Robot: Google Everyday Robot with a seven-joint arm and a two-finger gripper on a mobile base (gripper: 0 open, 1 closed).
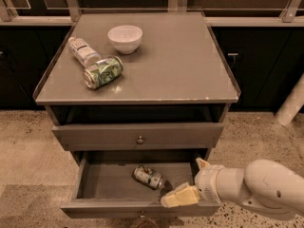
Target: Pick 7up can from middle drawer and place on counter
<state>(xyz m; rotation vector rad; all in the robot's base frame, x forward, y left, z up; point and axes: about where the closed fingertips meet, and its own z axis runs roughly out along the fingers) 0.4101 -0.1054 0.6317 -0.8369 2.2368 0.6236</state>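
The 7up can (pixel 148 176) lies on its side on the floor of the pulled-out middle drawer (pixel 105 180), below the grey bench (pixel 180 61). The hand (pixel 190 180) hangs just right of it, fingers apart

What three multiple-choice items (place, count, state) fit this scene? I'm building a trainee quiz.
1. Where is the 7up can? A on the floor; B in the open drawer; C on a shelf.
2. How many things lie on the counter? A one; B three; C five.
3. How is the gripper? A open, at the drawer's right front; B shut on the can; C out of sight.
B: it lies on the drawer's floor. B: bowl, bottle, green can. A: its fingers stand apart, empty.
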